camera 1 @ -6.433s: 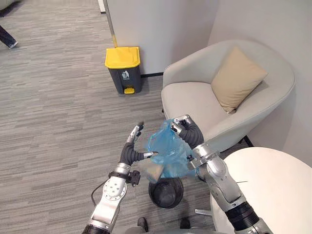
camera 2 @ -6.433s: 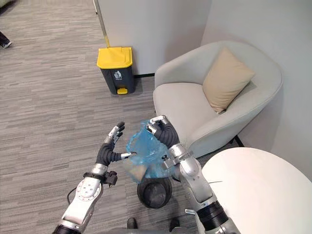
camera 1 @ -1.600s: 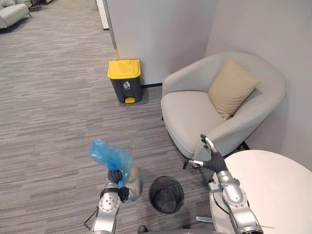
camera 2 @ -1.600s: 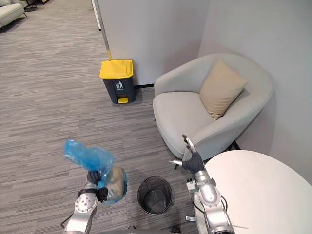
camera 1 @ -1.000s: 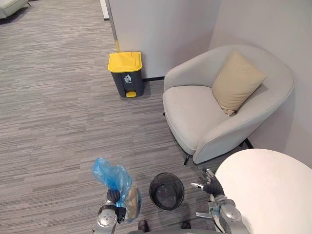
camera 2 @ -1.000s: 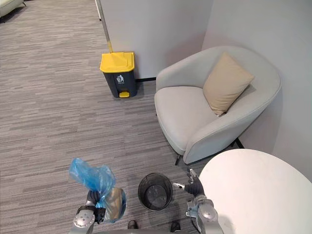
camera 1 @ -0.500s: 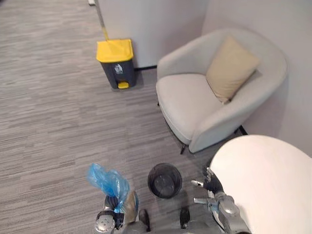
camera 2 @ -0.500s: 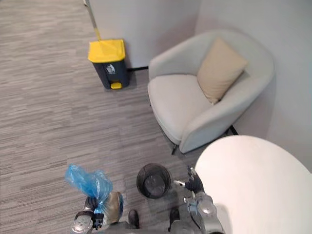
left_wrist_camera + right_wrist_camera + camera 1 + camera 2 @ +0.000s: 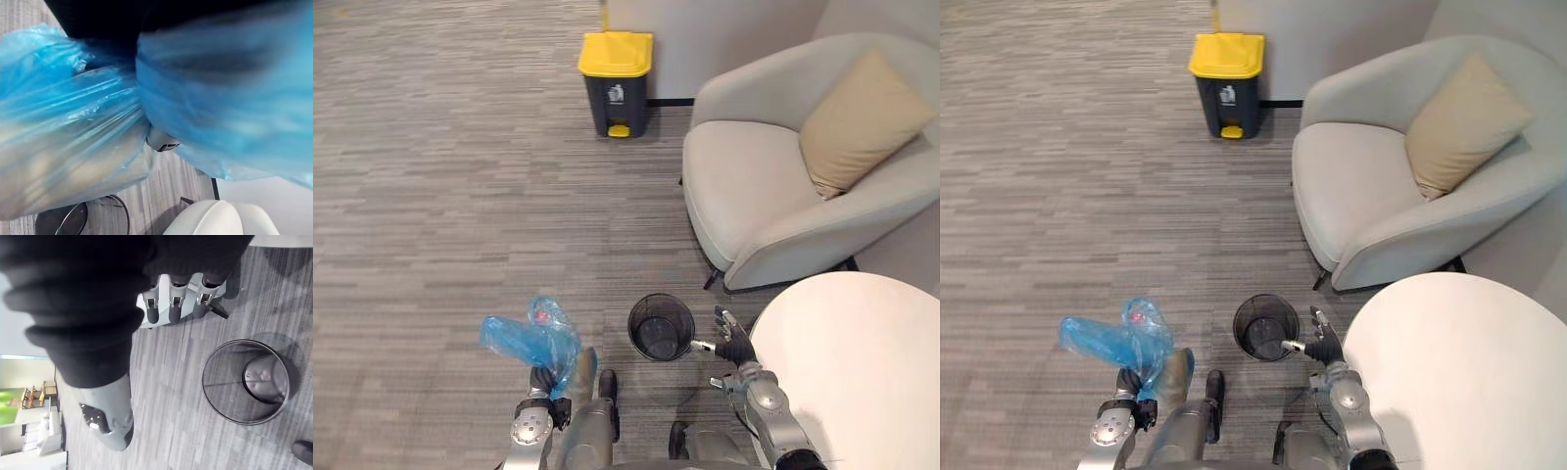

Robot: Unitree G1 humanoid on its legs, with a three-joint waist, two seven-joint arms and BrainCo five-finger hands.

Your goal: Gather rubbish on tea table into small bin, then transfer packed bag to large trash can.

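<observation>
Gripping crinkly plastic bag [image 9: 521,338], L robot hand [image 9: 544,383].

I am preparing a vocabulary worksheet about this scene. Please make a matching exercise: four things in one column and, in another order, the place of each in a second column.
Things
1. blue rubbish bag
2. small black mesh bin
3. large trash can with yellow lid
4. beige cushion

Places
A. against the back of the armchair
B. on the carpet beside the round white table
C. gripped in the left hand
D. close to the wall, lid shut

Pairs: 1-C, 2-B, 3-D, 4-A.
</observation>
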